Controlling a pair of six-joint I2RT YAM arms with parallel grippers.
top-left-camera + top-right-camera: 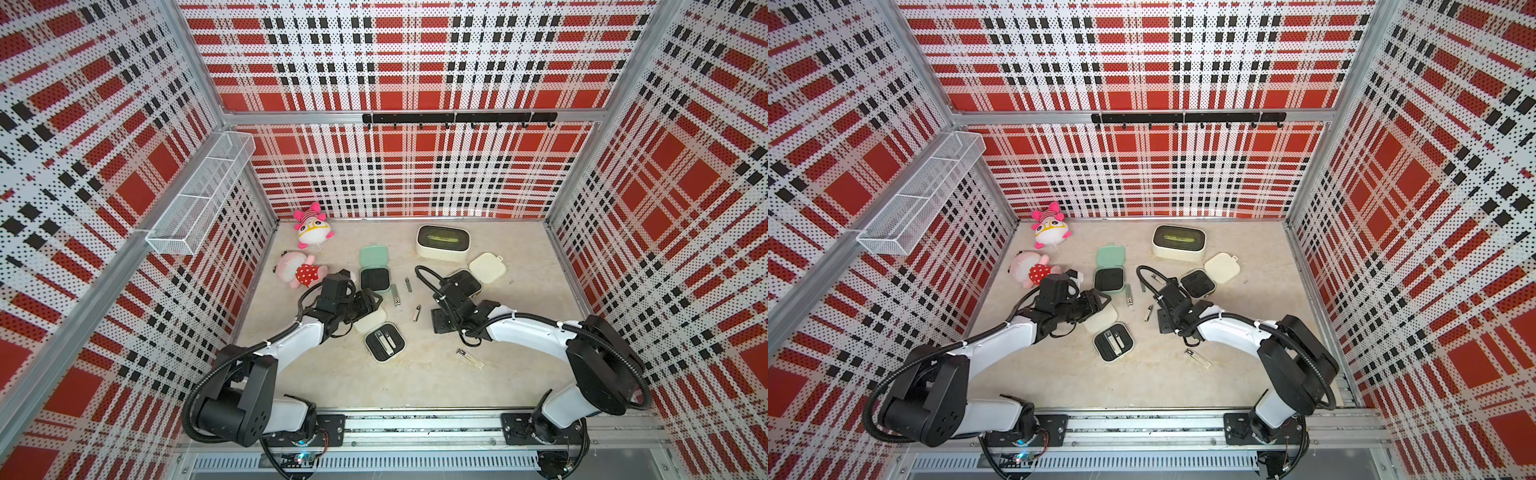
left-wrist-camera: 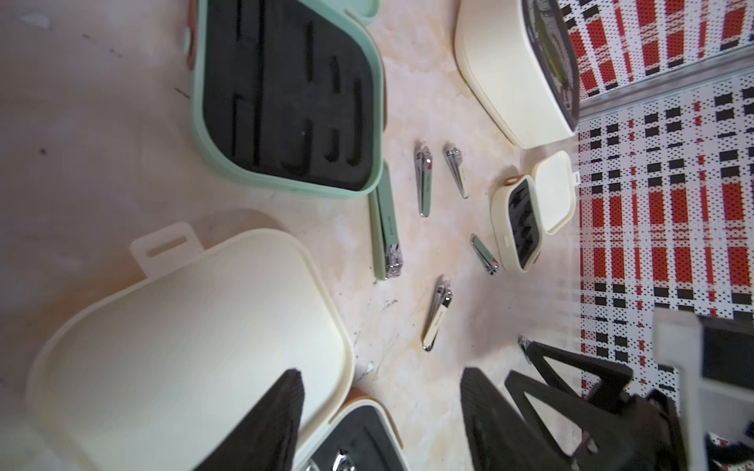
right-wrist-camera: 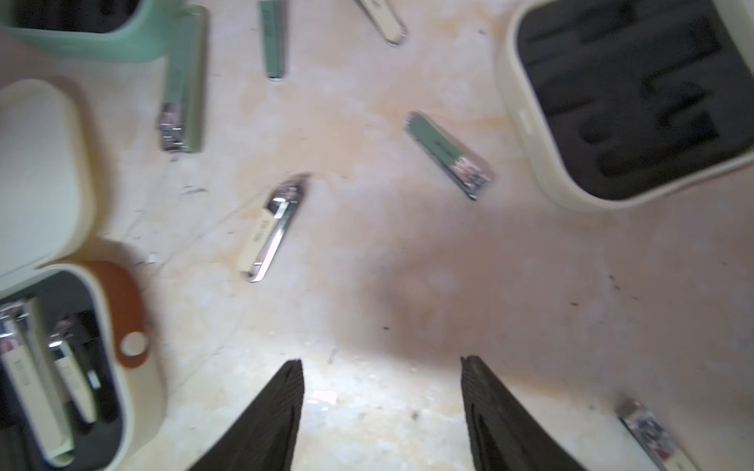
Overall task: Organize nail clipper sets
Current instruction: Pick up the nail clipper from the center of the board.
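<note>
Pale marbled tabletop, boxed in by plaid walls at 9, 12 and 3 o'clock, front rail at 6. Against the back edge at 1 o'clock, cream box. Plush toys near the 10 o'clock wall.

Mint case open at 11 o'clock, insert empty, green clipper just beside its near corner. Far cream case open at 2 o'clock, base partly under the right arm. Near cream case open at 7 o'clock, clippers seated in its insert. Loose clippers scattered mid-table, lone clipper at 5 o'clock.

Left gripper spread, nothing clamped, one finger over the near case's lid. Right gripper spread wide above bare surface, gripping nothing.

Widest bare stretch from 5 to 7 o'clock, down to the rail. Narrower strip along the 3 o'clock wall.
</note>
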